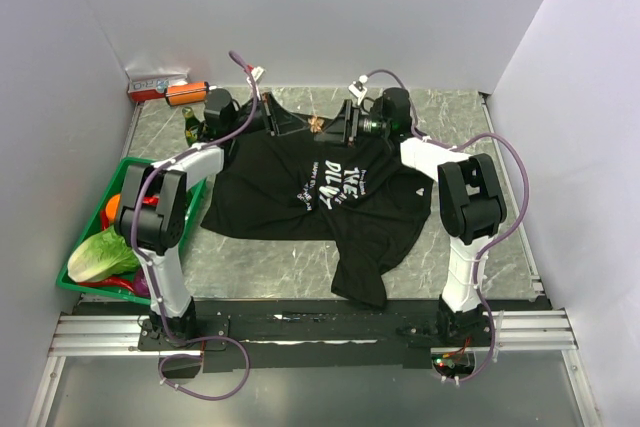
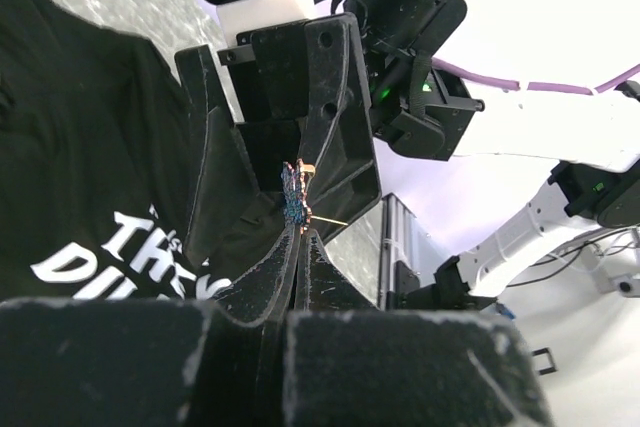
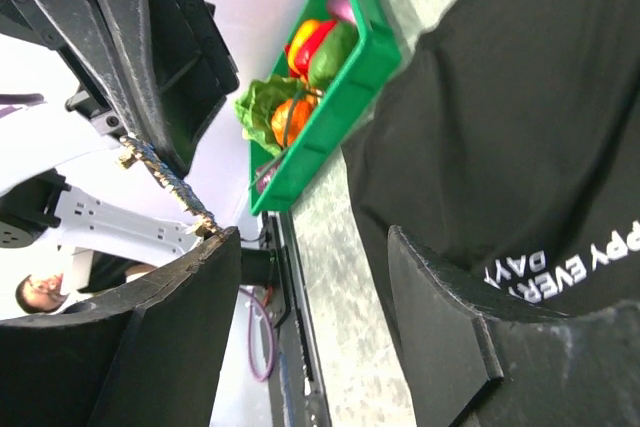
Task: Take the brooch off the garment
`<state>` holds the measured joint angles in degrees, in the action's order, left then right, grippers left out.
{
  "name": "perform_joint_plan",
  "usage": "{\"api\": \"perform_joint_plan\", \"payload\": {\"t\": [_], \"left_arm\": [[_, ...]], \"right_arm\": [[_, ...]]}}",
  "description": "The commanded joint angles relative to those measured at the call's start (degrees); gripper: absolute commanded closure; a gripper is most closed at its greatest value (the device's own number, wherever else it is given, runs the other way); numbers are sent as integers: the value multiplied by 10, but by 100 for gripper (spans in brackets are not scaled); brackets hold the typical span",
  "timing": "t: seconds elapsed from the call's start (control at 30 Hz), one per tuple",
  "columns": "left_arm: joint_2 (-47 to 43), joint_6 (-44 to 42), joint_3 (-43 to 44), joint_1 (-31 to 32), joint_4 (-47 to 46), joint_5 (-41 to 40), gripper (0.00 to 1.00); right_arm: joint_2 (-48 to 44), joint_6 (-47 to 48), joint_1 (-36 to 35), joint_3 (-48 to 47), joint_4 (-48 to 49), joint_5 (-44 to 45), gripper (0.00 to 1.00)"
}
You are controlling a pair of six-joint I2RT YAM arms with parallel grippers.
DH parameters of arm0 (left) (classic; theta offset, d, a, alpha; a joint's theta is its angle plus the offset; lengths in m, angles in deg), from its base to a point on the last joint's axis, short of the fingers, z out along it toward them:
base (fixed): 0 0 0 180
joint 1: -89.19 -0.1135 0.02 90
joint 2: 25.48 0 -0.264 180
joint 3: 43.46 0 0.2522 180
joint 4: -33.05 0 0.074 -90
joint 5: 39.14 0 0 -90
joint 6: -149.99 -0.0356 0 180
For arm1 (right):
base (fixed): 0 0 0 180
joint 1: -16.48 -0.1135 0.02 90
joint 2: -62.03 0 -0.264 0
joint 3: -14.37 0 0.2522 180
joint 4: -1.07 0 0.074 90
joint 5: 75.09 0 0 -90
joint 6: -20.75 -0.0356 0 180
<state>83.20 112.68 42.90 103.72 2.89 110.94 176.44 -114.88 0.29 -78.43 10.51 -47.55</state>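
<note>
1. Black fingers of my left gripper stand closed, pinching the lower edge of the brooch, which rises upright from their tips.
2. Brooch: a small, dark, glittering piece with a thin gold pin jutting sideways. In the top view it hangs over the garment's side edge and looks apart from the cloth, though I cannot rule out a caught thread.
3. My right gripper faces the left with its jaws wide apart and nothing held. 1 fingertip lies at the brooch's end; I cannot tell whether it touches.
4. Garment: spread print-up on the table, collar toward the right, a side edge toward the 2 grippers.
5. Step in hand, as I judge it: passing the brooch across to the right gripper.
6. Method: keep the left pinch firm and move away from the cloth along the pin's line, so the point does not snag. If the right gripper takes over, it should close on the brooch's body, not the pin, and the left should let go only once that hold is seated.
</note>
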Motion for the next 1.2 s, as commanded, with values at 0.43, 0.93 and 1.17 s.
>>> {"api": "perform_joint_plan", "payload": {"t": [0.43,0.93,1.17], "left_arm": [[55,56,-18,13,-111,30,99],[96,143,-70,12,-183,46,99],[100,179,-111,19,-230,58,99]], "right_arm": [[-3,27,6,-16,-23,-10,33],[-24,55,45,-28,44,-135,30],[-31,206,70,8,-93,-152,35]]}}
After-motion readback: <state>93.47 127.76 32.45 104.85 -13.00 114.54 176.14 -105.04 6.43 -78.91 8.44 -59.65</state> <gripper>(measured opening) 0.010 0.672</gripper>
